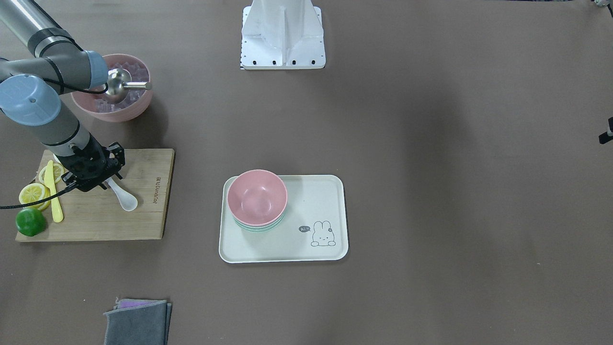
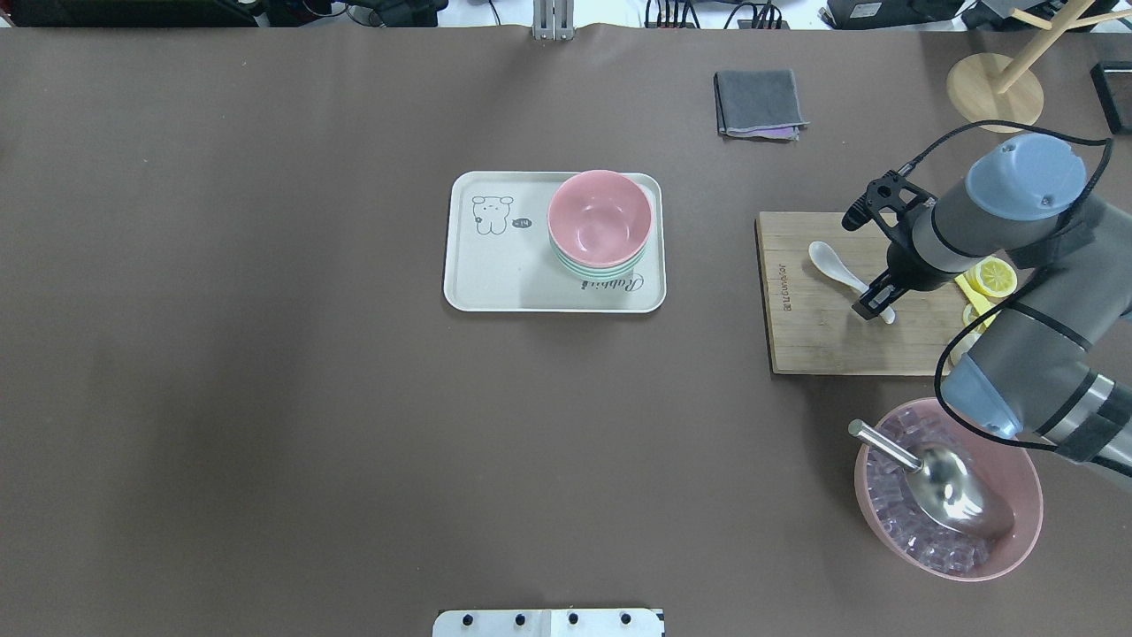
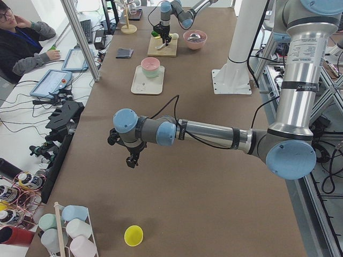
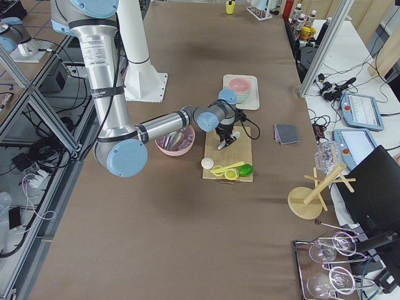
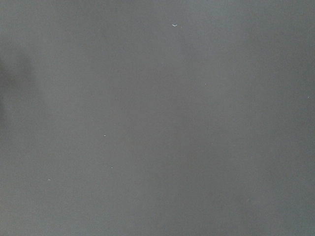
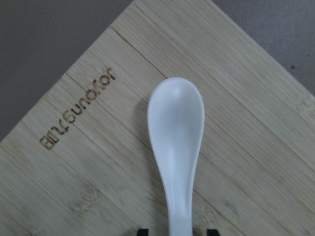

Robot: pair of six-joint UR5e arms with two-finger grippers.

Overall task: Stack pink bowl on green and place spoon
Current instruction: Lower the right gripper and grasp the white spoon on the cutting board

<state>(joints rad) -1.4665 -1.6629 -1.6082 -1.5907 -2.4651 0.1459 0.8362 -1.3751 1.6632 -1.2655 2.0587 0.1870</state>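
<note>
The pink bowl (image 2: 600, 217) sits nested in the green bowl (image 2: 594, 268) on the pale tray (image 2: 495, 274); the stack also shows in the front view (image 1: 257, 196). The white spoon (image 2: 829, 261) lies on the wooden cutting board (image 2: 822, 341). My right gripper (image 2: 875, 310) is low over the spoon's handle end. In the right wrist view the spoon (image 6: 175, 128) runs down between two dark fingertips (image 6: 142, 231) with a gap on each side, so the gripper is open. My left gripper (image 3: 130, 160) hangs over bare table far from the tray; I cannot tell whether it is open or shut.
A large pink bowl of ice (image 2: 946, 487) with a metal scoop (image 2: 959, 491) stands near the right arm. Lemon slices (image 1: 33, 194), a lime (image 1: 30, 222) and a yellow knife (image 1: 54, 191) lie on the board. A grey cloth (image 2: 759, 103) lies beyond the board.
</note>
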